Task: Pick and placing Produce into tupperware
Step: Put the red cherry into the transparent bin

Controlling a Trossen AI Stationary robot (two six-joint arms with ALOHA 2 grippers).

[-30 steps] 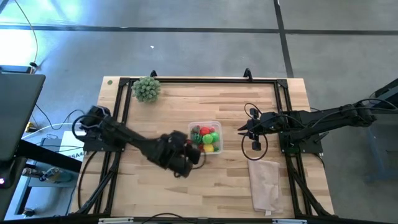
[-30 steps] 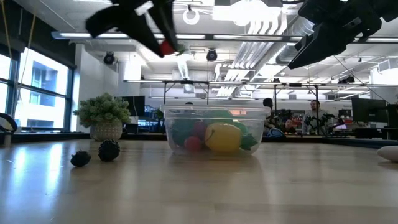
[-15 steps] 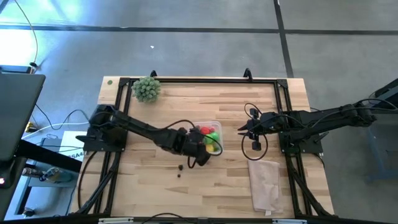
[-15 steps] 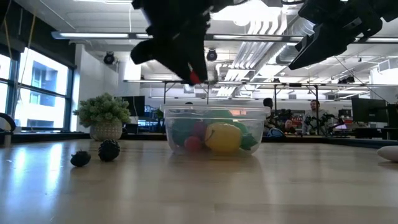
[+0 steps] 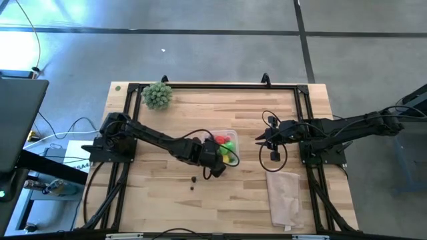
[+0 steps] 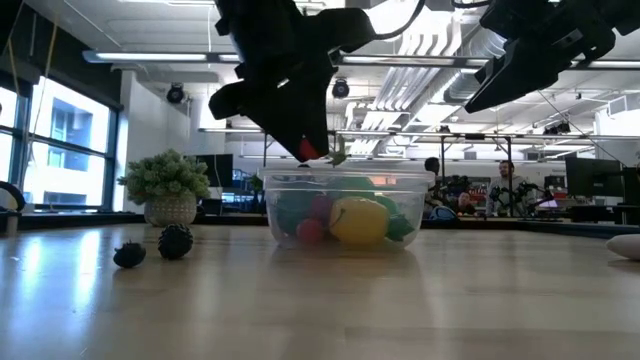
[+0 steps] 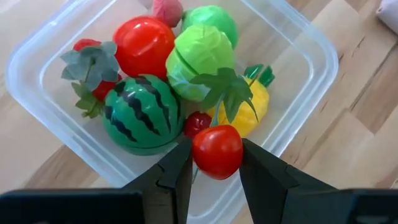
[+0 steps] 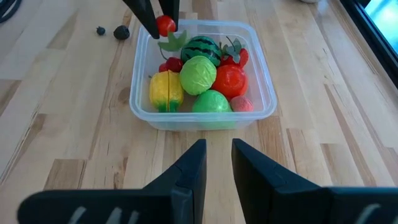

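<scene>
Two small dark berries (image 6: 129,255) lie on the bare wooden table (image 5: 233,200) closest to the low camera, close together and well apart from the clear plastic tub (image 5: 231,133). Behind them, the tub sits near the middle of the table, already loaded with toy produce: a striped watermelon (image 7: 140,112), a red tomato (image 7: 143,45), a pale green cabbage (image 7: 199,61), a yellow piece (image 8: 163,89) and a second green ball (image 7: 211,20).

The left gripper (image 7: 216,163) hangs just above the near edge of the tub, its two fingers clamped on a small red cherry tomato (image 7: 217,150) with a green leafy top. The tomato is in the air over the rim, not resting on the pile.

To the side, the right gripper (image 5: 259,141) waits above the table, well clear of the tub and pointing at it; its fingers (image 8: 189,171) stand a little apart with nothing between them. A folded beige cloth (image 5: 285,197) lies on the table near that arm.

At the far corner of the table stands a bushy pale green plant (image 5: 157,95) in a pot.
</scene>
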